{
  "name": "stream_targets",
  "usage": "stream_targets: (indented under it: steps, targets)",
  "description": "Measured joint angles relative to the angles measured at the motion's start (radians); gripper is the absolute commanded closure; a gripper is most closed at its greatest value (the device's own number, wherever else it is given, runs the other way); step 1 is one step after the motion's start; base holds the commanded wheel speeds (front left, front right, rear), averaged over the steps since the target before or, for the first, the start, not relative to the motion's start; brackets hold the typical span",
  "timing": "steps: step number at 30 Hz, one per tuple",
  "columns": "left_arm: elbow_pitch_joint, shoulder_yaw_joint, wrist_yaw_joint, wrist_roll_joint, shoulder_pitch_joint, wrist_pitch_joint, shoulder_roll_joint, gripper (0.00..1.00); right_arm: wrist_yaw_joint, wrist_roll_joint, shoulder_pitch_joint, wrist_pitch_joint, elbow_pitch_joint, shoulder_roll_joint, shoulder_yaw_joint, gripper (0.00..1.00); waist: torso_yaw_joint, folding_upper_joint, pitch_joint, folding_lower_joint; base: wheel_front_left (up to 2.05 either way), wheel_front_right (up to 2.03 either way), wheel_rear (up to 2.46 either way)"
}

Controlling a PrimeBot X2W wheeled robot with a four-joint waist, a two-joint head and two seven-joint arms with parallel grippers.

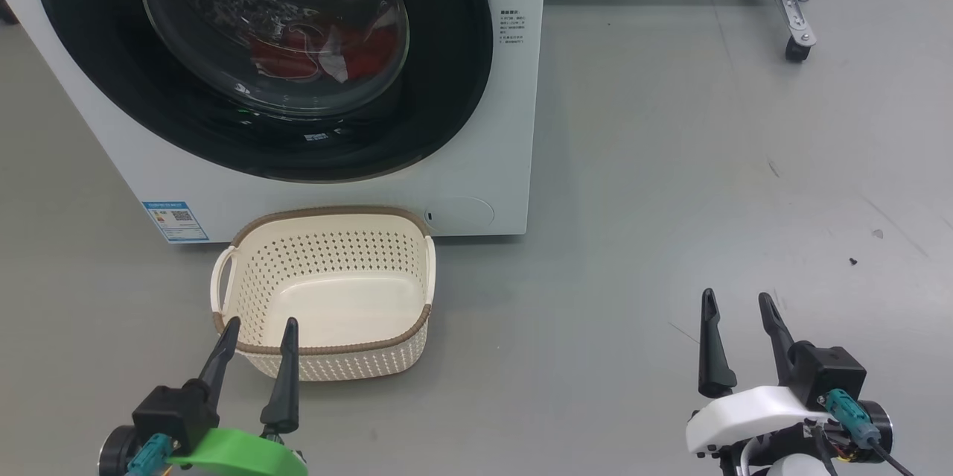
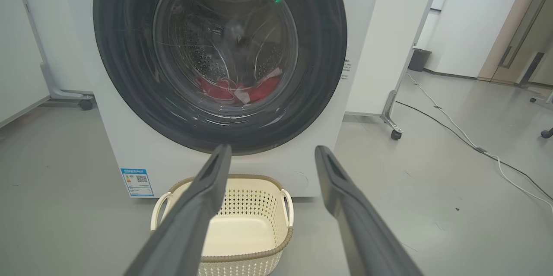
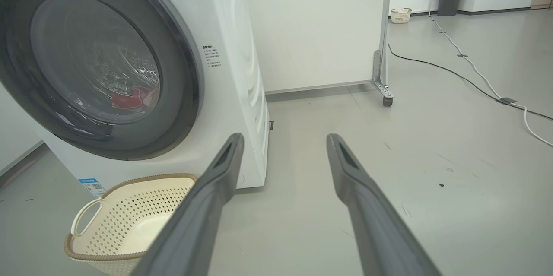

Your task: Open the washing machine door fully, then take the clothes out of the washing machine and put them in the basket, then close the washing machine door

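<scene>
The white washing machine (image 1: 491, 126) stands ahead with its black-rimmed round door (image 1: 447, 89) shut flat against the front. Through the glass bowl I see the red clothes (image 1: 298, 55) lying low in the drum, also red clothes (image 2: 224, 90) in the left wrist view. The cream basket (image 1: 327, 364) sits empty on the floor in front of the machine. My left gripper (image 1: 260, 321) hovers open over the basket's near rim. My right gripper (image 1: 737, 296) stands open above bare floor, well right of the basket.
Grey floor (image 1: 707, 163) spreads to the right of the machine. A wheeled white partition (image 3: 382, 73) stands behind and right, with cables (image 3: 475, 81) trailing over the floor. A dark bin (image 3: 449, 1) and small basket sit by the far wall.
</scene>
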Motion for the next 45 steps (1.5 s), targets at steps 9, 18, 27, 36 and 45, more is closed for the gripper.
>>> stream_targets:
  steps: [9, 18, 27, 36, 45]
  targets:
    - [0.038, 0.007, 0.017, 0.000, 0.000, 0.000, -0.006, 0.00, 0.000, 0.003, -0.002, 0.000, 0.029, 0.000, 0.003, 0.00, -0.002, 0.0000, -0.004, 0.0000, 0.00, 0.00, 0.00]
    - [0.053, 0.017, 0.020, 0.000, -0.001, 0.000, -0.014, 0.00, 0.000, 0.009, -0.011, 0.000, 0.043, 0.000, 0.010, 0.00, -0.007, 0.0000, -0.007, 0.0000, 0.00, 0.00, 0.00]
    - [0.065, 0.017, 0.020, 0.025, -0.002, 0.000, -0.015, 0.00, 0.000, 0.008, -0.022, 0.000, 0.060, 0.000, 0.013, 0.00, -0.009, 0.0000, -0.010, 0.0000, 0.00, 0.00, 0.00]
    - [0.077, 0.018, 0.020, 0.025, -0.002, 0.000, -0.016, 0.00, 0.000, 0.007, -0.022, -0.002, 0.069, 0.000, 0.016, 0.00, -0.009, 0.0000, -0.014, 0.0000, 0.00, 0.00, 0.00]
    - [0.086, 0.020, 0.020, 0.025, -0.002, 0.000, -0.019, 0.00, 0.000, 0.007, -0.027, -0.003, 0.076, -0.005, 0.016, 0.00, -0.008, 0.0000, -0.017, 0.0000, 0.00, 0.00, 0.00]
